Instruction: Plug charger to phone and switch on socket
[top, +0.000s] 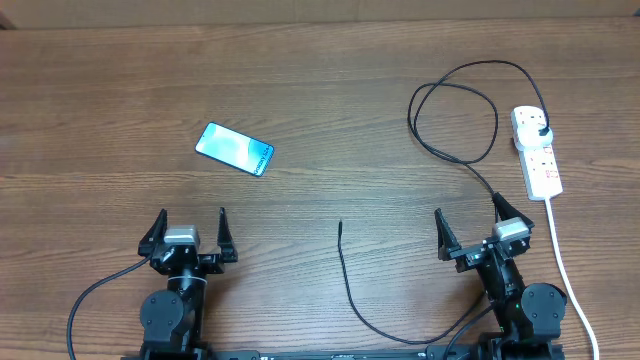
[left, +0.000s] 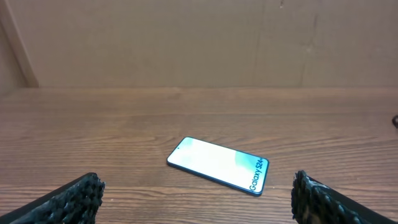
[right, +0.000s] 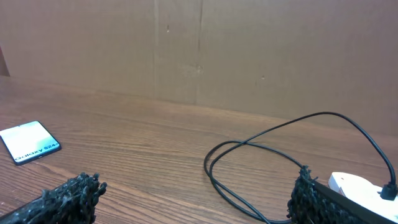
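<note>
The phone (top: 234, 148) lies flat, screen lit blue-teal, left of the table's middle; it shows ahead of my left gripper in the left wrist view (left: 217, 164) and at the far left for the right wrist (right: 29, 142). The white socket (top: 537, 151) sits at the far right with the charger's white plug head (top: 541, 130) in it. The charger cable (top: 455, 110) loops left of the socket (right: 364, 185), runs under my right arm, and ends at a plug tip (top: 340, 225) near centre. My left gripper (top: 190, 228) and right gripper (top: 468, 224) stand open and empty near the front edge.
A thick white cord (top: 566, 270) trails from the socket toward the front right corner. A brown cardboard wall (left: 186, 43) closes off the back of the wooden table (top: 320, 90). The robots' black wires curl at the front left (top: 80, 310).
</note>
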